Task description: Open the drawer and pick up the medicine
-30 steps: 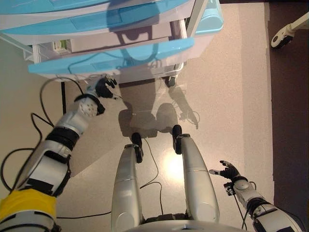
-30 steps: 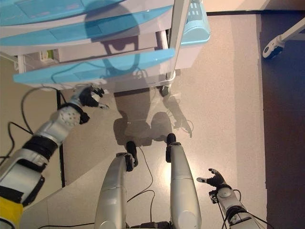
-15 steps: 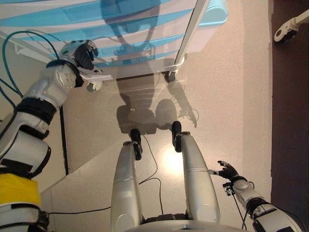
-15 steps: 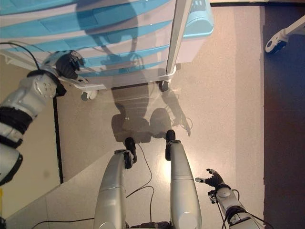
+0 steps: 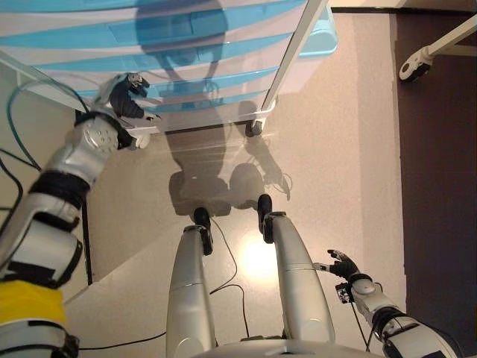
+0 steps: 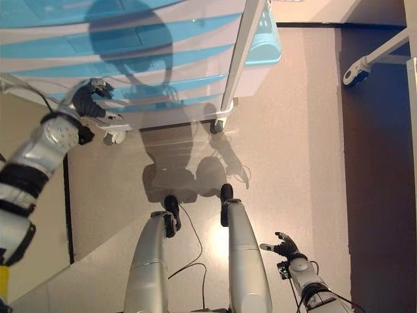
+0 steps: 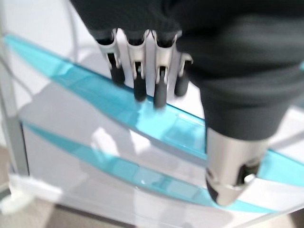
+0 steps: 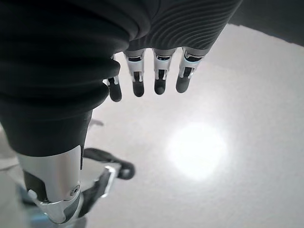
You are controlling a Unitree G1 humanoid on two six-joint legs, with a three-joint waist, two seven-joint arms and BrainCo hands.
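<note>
- Left hand (image 5: 128, 99), fingers (image 7: 138, 76) straight and relaxed, holding nothing, reaches to the lower left front of the drawer cabinet (image 5: 223, 56); in the left wrist view the fingertips sit at a blue drawer front (image 7: 118, 102), contact uncertain.
- Drawer cabinet: white frame with stacked blue drawer fronts, on casters (image 5: 256, 128); all drawers appear closed. Likely light plastic, so it may roll or shift under a pull.
- Blue drawer front: smooth, stiff and probably slippery; best taken by hooking fingers under its curved lip near the middle for an even pull.
- Right hand (image 5: 341, 263), loosely spread and empty, hangs low at the robot's right side over the floor (image 5: 335, 149).
- Medicine: not visible; presumably inside a closed drawer, small and light.
</note>
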